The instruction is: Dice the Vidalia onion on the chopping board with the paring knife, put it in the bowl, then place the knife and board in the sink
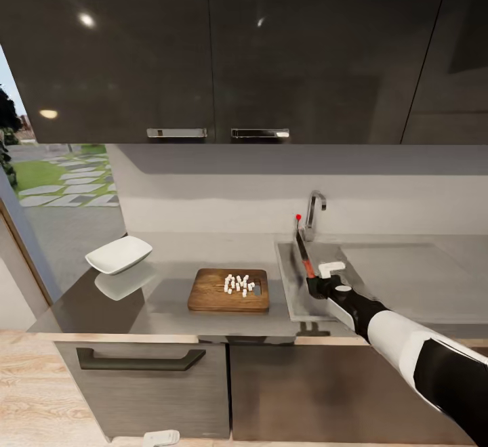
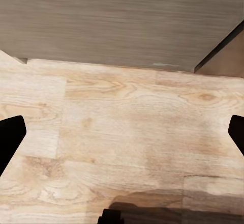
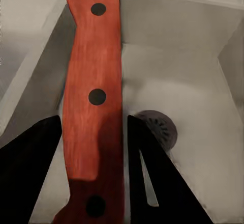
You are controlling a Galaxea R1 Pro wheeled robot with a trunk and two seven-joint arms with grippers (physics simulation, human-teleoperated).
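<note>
Knife first: paring knife, red handle with dark rivets, sits between the fingers of the right gripper, which is closed on it — blade pointing away toward the tap. It is held over the sink, whose drain lies just beside the handle in the right wrist view. Diced onion is a cluster of white cubes on the chopping board, not in the bowl, which stands well apart on the countertop. Left gripper is spread wide, facing wooden floor. Step in hand, by judgement: placing the knife in the basin — next calls for lowering and releasing.
</note>
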